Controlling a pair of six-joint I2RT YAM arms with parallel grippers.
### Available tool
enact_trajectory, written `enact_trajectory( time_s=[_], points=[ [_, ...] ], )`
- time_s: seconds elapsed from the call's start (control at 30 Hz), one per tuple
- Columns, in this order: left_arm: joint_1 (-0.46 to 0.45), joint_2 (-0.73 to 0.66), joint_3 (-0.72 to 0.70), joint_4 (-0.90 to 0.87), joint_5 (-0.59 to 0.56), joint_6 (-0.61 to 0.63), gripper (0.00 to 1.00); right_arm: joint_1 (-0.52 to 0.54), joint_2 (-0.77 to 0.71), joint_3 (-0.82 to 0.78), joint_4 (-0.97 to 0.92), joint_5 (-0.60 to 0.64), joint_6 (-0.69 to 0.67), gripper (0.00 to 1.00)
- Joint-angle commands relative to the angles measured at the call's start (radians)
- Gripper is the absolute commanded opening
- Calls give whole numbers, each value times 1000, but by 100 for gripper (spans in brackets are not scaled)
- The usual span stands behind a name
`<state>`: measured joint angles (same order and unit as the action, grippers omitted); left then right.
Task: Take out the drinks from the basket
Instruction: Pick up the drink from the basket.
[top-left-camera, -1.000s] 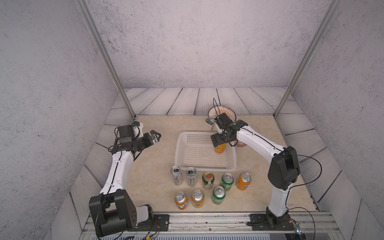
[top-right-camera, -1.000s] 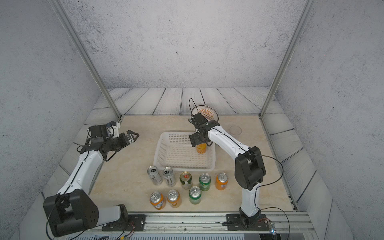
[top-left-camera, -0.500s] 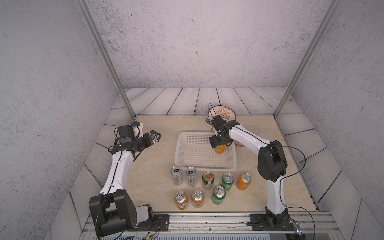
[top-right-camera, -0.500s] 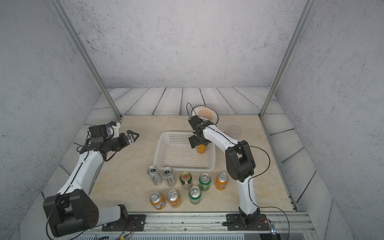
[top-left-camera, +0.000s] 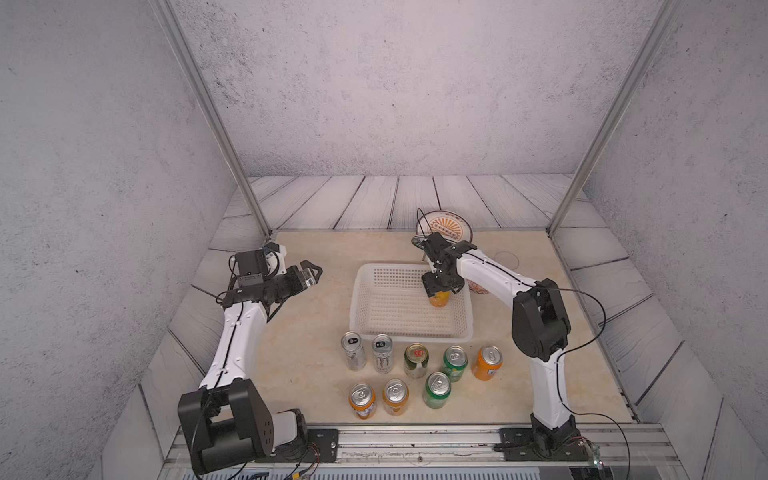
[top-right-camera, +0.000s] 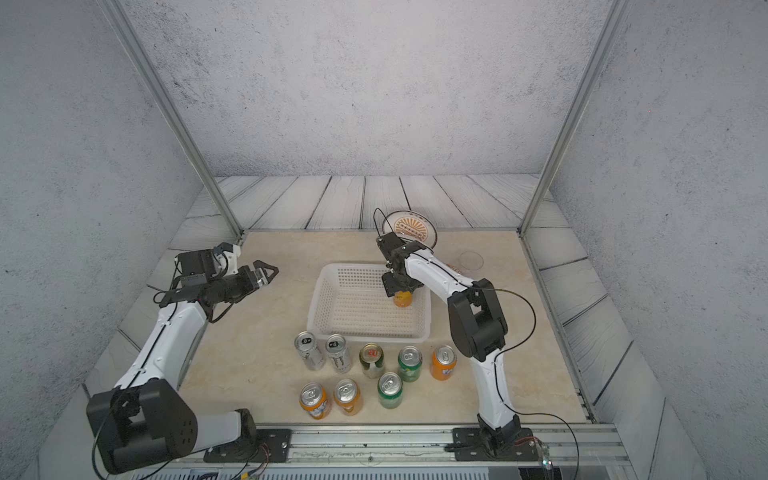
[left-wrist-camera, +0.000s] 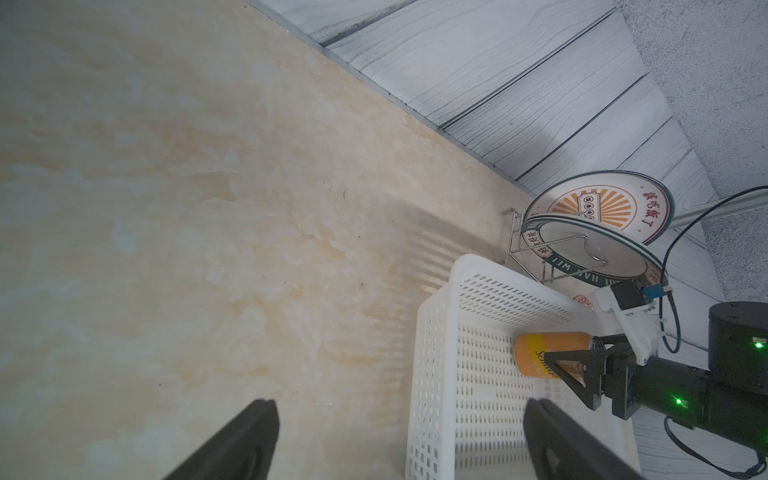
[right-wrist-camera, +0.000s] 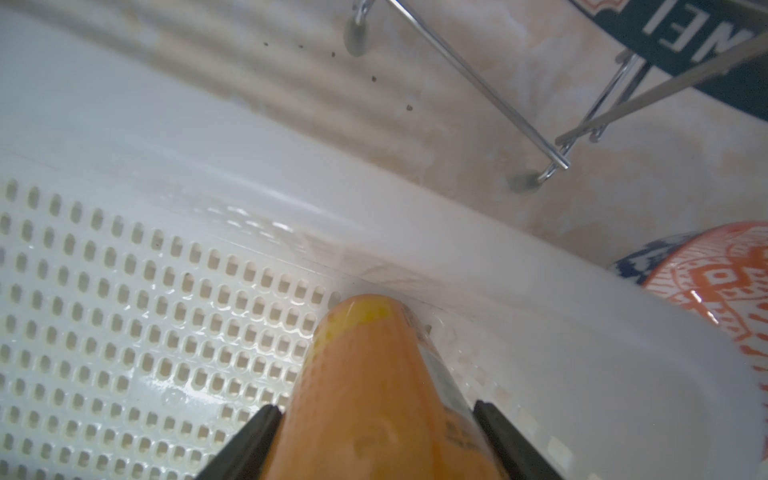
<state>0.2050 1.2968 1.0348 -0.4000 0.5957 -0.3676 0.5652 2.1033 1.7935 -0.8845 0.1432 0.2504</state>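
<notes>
1. The right hand (top-left-camera: 439, 290) is lowered into the basket (top-left-camera: 358, 305), over the upright orange can (top-left-camera: 439, 300), which stands close to the basket's right-hand wall.
2. In the right wrist view its fingers (right-wrist-camera: 253, 436) are seen tight against both sides of the can. A pinch seems to be made, though blur leaves the contact slightly uncertain.
3. The left hand (top-left-camera: 312, 272) is held spread wide and empty above the worktop (top-left-camera: 303, 357), well apart from the basket.
4. Eight other cans (top-left-camera: 416, 360) are stood on the worktop in front of the basket.
5. Compared with a second ago, the right hand's fingers have been drawn in around the can and its elbow swung inward. The can and the left arm are unmoved.
</notes>
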Motion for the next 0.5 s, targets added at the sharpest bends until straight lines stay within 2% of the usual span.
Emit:
enact_trajectory(
  time_s=[0.0,0.47],
  points=[
    [11,-5,12,6,11,-1,99,-5,-31,19,-31,-14,-5,70],
    [12,-4,14,6,11,-3,99,11,-217,-2,-113,-53,-20,67]
  ],
)
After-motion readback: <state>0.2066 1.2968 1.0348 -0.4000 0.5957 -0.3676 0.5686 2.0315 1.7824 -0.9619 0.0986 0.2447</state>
